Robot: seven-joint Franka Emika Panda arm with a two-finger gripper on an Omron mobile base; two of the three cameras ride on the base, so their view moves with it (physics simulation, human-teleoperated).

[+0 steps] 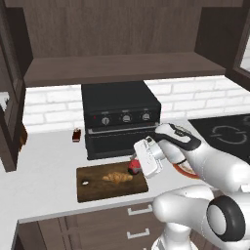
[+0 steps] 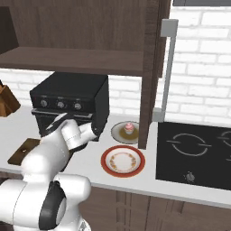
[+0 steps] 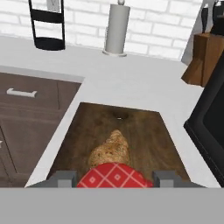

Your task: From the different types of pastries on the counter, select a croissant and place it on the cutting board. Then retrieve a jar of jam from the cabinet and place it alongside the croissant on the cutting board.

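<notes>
Hand point(image 3: 113, 178) seemingly gripping jam jar point(image 3: 114, 176) above board point(image 3: 144, 131)

Two base cameras flank the arm, both facing the counter point(image 1: 49, 195) and black oven point(image 1: 119, 117); the hand camera looks closely down at the cutting board point(image 3: 118, 127).

matt wooden cutting board point(image 3: 144, 131) (grainy), ridged croissant point(image 3: 111, 151)

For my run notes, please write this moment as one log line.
gripper: shut on jam jar | jar: over cutting board | croissant: on board, beside jar | cupcake: on its plate
</notes>
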